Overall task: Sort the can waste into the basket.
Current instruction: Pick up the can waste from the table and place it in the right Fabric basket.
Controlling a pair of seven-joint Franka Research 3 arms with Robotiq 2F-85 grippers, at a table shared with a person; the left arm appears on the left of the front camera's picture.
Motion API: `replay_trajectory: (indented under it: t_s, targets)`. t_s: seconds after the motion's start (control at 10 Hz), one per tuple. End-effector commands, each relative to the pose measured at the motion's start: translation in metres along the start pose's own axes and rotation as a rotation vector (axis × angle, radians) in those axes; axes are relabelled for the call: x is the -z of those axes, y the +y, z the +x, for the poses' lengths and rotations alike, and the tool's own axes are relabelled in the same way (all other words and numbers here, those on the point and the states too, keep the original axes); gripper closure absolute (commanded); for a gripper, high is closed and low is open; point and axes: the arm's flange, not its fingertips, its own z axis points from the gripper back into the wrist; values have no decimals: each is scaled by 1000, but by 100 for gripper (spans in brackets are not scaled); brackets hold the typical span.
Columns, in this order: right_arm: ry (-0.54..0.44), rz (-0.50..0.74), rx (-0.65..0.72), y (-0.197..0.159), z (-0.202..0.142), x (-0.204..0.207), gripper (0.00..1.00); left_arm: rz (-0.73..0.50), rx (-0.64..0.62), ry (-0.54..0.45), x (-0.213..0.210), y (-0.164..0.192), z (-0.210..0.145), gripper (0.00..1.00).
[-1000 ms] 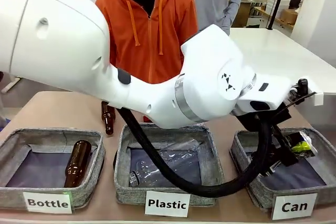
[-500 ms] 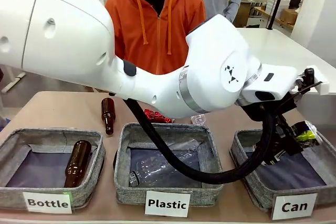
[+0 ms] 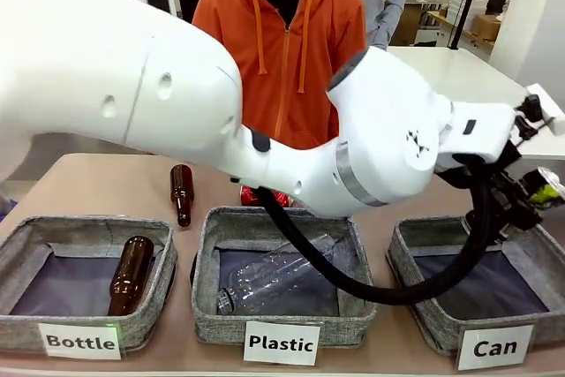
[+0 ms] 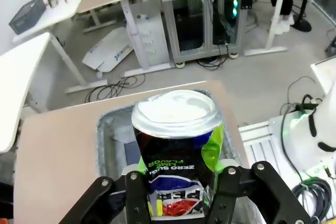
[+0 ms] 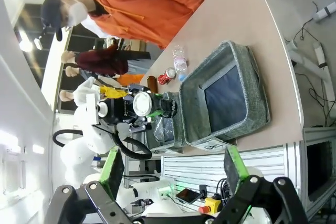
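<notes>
Left arm: comes in from 9 o'clock and stretches across the front view to its 3 o'clock edge.
Left claw: clamped on the dark can. In the left wrist view its two black fingers pinch the can's lower printed part from either side.
Dark can: in the air at 3 o'clock of the front view, above the far right corner of the Can basket and clear of it. In the left wrist view its silver end points away from the claw, with the basket behind it.
Can basket: on the table at 4 o'clock of the front view, with a white label reading "Can" on its near wall.
Red can: crushed, on the table just behind the far wall of the Plastic basket, at that basket's 12 o'clock, partly hidden by the arm.
Plastic basket: at 6 o'clock, with a clear plastic bottle lying in it.
Bottle basket: at 8 o'clock, with a brown bottle lying in it. A second brown bottle lies on the table at its 1 o'clock.
Right claw: spread wide, green pads well apart, nothing between them.
Person: in an orange hoodie, at 12 o'clock on the far side of the table.
</notes>
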Motion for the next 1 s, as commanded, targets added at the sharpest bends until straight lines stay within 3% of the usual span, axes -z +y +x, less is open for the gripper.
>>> replay_trajectory:
  t_s: [0.0,0.1,0.2,0.3,0.6,0.9]
  targets:
    - [-37,5,-1,-1,-7,-4,0,32,28,38,2,7,2,61]
    - [-37,5,-1,-1,-7,-4,0,12,-2,51,0,8,-1,25]
    - [-37,5,-1,-1,-7,-4,0,28,19,73,2,8,-2,5]
    - [-37,5,-1,-1,-7,-4,0,15,24,78,2,9,-1,0]
    - [-37,5,-1,-1,-7,-4,0,8,5,77,5,9,-1,0]
    - [-37,5,-1,-1,-7,-4,0,-44,-81,120,-30,-2,6,0]
